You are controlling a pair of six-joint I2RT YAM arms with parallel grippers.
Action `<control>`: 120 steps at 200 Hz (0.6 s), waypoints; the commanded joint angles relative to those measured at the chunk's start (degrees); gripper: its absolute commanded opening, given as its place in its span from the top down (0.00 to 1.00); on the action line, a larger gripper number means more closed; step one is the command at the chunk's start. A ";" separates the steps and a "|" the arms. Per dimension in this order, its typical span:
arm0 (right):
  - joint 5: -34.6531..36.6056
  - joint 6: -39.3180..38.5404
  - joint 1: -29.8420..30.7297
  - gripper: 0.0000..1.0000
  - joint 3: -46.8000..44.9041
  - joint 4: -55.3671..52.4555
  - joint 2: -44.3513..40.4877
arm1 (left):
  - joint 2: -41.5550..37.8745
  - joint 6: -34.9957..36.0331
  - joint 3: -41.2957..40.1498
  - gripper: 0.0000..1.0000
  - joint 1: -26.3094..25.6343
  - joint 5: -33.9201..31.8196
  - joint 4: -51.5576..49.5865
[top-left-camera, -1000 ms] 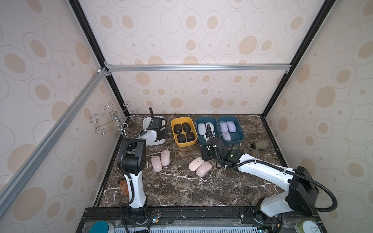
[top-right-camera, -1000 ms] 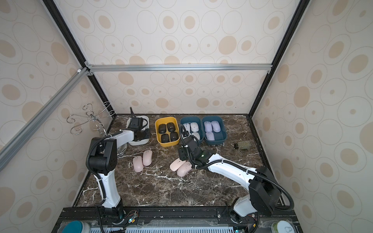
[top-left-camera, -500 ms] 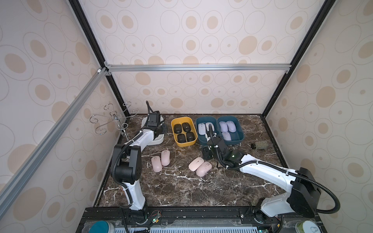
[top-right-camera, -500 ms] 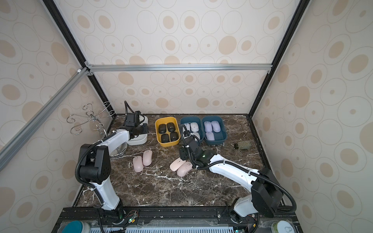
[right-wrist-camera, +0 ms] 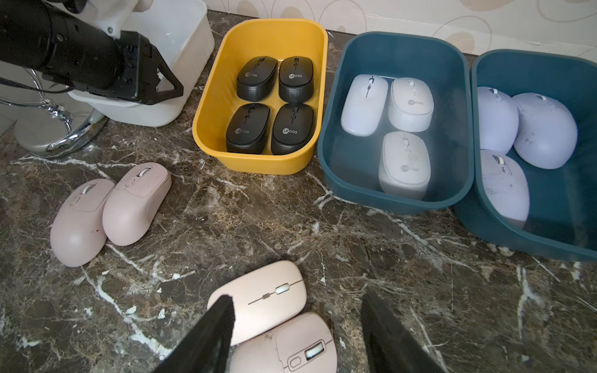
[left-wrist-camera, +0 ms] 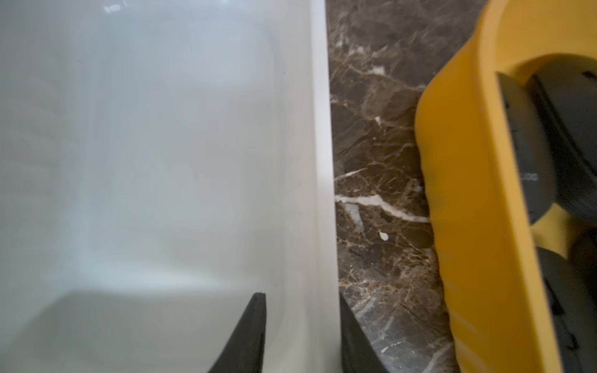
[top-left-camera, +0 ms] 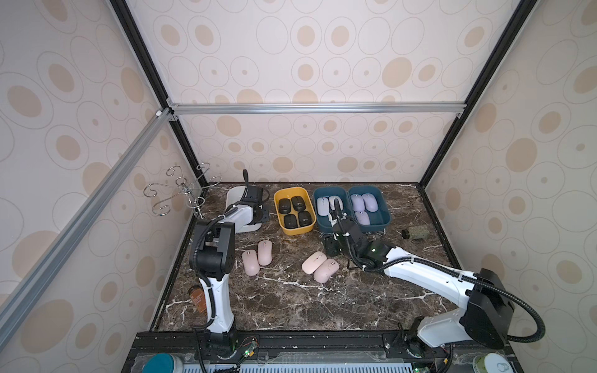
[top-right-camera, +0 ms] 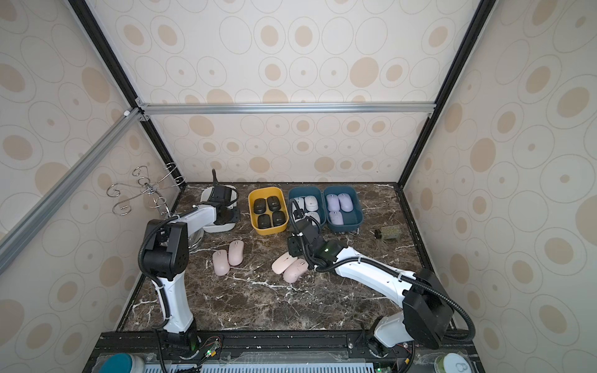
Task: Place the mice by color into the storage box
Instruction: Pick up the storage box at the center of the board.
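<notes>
The empty white plastic bin (top-left-camera: 236, 194) stands at the far left of the dark marble desk (top-left-camera: 290, 306). The left jaws straddle its right wall (left-wrist-camera: 323, 145), one finger inside and one outside, set narrow; whether they truly press it I cannot tell. Four pale pink mice lie loose on the desk, one pair (top-left-camera: 251, 263) to the left and one pair (right-wrist-camera: 268, 297) at centre, touching each other. The right jaws hang spread and empty over that centre pair. The black oval mice (right-wrist-camera: 258, 77) fill the yellow bin (right-wrist-camera: 268, 35), the white mice (right-wrist-camera: 365, 103) sit in the left teal bin (right-wrist-camera: 403, 48), and the lavender mice (right-wrist-camera: 546, 129) in the right teal bin (right-wrist-camera: 533, 64).

The step looks like readying the white bin for the pinks. Clamp low on the wall so it slides flat, not tipping, and keep it off the yellow bin just beside it and the chrome hook stand (right-wrist-camera: 48, 142). For the pick, close across one mouse's width, slipping a finger in from its free flank
</notes>
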 commanded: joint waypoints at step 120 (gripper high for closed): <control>1.04 0.08 0.10 0.35 0.33 0.35 0.38 | -14.03 2.51 -1.48 1.00 -4.38 -2.13 -1.97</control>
